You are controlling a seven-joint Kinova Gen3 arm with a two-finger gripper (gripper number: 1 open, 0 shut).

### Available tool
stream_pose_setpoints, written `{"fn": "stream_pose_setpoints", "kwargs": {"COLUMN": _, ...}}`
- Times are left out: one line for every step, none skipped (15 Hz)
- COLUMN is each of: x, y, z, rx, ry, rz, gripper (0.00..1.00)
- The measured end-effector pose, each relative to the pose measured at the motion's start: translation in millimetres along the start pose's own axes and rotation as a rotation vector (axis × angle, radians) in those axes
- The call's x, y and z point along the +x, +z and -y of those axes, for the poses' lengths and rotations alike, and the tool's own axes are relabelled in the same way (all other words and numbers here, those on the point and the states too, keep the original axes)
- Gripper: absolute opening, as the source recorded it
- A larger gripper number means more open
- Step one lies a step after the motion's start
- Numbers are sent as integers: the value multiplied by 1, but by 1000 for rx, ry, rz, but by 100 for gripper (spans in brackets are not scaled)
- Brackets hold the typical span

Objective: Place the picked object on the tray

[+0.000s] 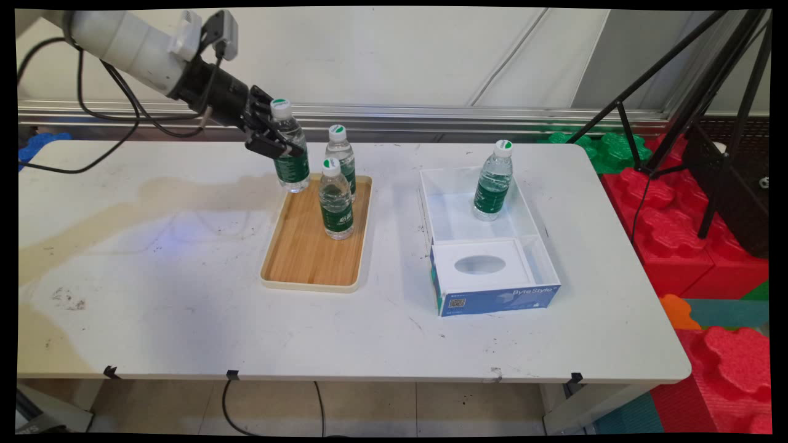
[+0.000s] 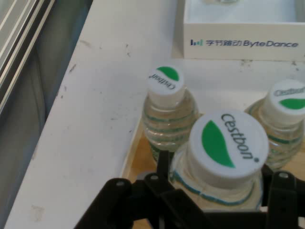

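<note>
My gripper (image 1: 278, 143) is shut on a water bottle (image 1: 290, 157) with a green label and white cap, gripping it just below the neck. The bottle is in the air above the far left corner of a wooden tray (image 1: 308, 258). Two more bottles are on the tray, one at the far edge (image 1: 341, 161) and one nearer the middle (image 1: 336, 200). In the hand view the held bottle's cap (image 2: 226, 150) fills the space between the fingers (image 2: 164, 167), with the other two bottles (image 2: 164, 95) (image 2: 286, 102) beyond it.
To the right of the tray lies a white and blue box (image 1: 535, 215), open at the top, with one bottle (image 1: 492, 183) standing in its far end and a white insert with an oval hole (image 1: 480, 264) at the near end. A black tripod (image 1: 708, 123) and red foam blocks (image 1: 677, 234) stand beyond the table's right edge.
</note>
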Motion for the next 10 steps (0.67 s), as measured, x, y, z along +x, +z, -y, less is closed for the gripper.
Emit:
{"fn": "stream_pose_setpoints", "kwargs": {"x": -3, "y": 6, "z": 3, "rx": 1, "ry": -2, "rz": 0, "gripper": 0}}
{"fn": "stream_pose_setpoints", "kwargs": {"x": -5, "y": 10, "z": 5, "rx": 2, "ry": -4, "rz": -1, "gripper": 0}}
{"fn": "stream_pose_setpoints", "kwargs": {"x": -9, "y": 16, "z": 8, "rx": 4, "ry": -7, "rz": 0, "gripper": 0}}
{"fn": "stream_pose_setpoints", "kwargs": {"x": -11, "y": 20, "z": 10, "rx": 5, "ry": -8, "rz": 0, "gripper": 0}}
{"fn": "stream_pose_setpoints", "kwargs": {"x": -14, "y": 27, "z": 13, "rx": 6, "ry": -10, "rz": 0, "gripper": 0}}
{"fn": "stream_pose_setpoints", "kwargs": {"x": -17, "y": 33, "z": 16, "rx": 8, "ry": -13, "rz": 0, "gripper": 0}}
{"fn": "stream_pose_setpoints", "kwargs": {"x": -19, "y": 40, "z": 19, "rx": 10, "ry": -16, "rz": 0, "gripper": 0}}
{"fn": "stream_pose_setpoints", "kwargs": {"x": -22, "y": 46, "z": 22, "rx": 11, "ry": -19, "rz": 0, "gripper": 0}}
{"fn": "stream_pose_setpoints", "kwargs": {"x": -23, "y": 51, "z": 25, "rx": 12, "ry": -21, "rz": 0, "gripper": 0}}
{"fn": "stream_pose_setpoints", "kwargs": {"x": -26, "y": 57, "z": 28, "rx": 12, "ry": -24, "rz": 2, "gripper": 0}}
